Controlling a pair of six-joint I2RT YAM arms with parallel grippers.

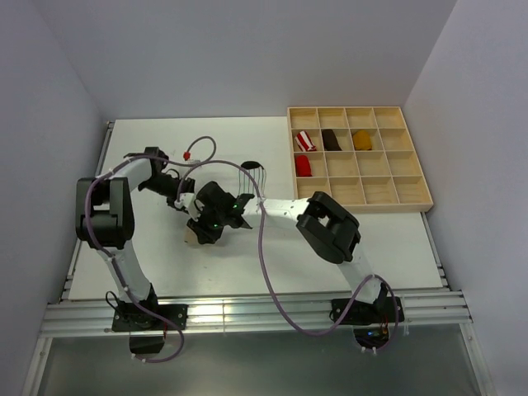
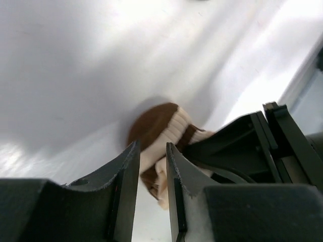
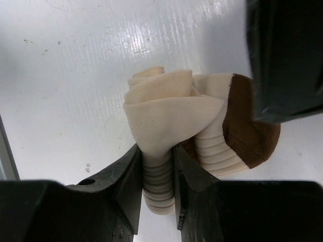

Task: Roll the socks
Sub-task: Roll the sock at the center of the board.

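Finding: the cream sock (image 3: pixel 171 116) lies part-rolled on the tabletop (image 1: pixel 371 239). Your right gripper (image 3: pixel 156 154) pinches its ribbed end between narrowed jaws. The left gripper (image 2: pixel 151 150) stands slightly parted at the brown end, and I cannot tell whether it has a hold. Keep the roll tight while tucking the cuff over.

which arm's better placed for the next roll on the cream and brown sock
Right, likely. The right gripper is pinched on the cream sock at its rolled part. The left gripper sits by the brown end; whether it grips is unclear.
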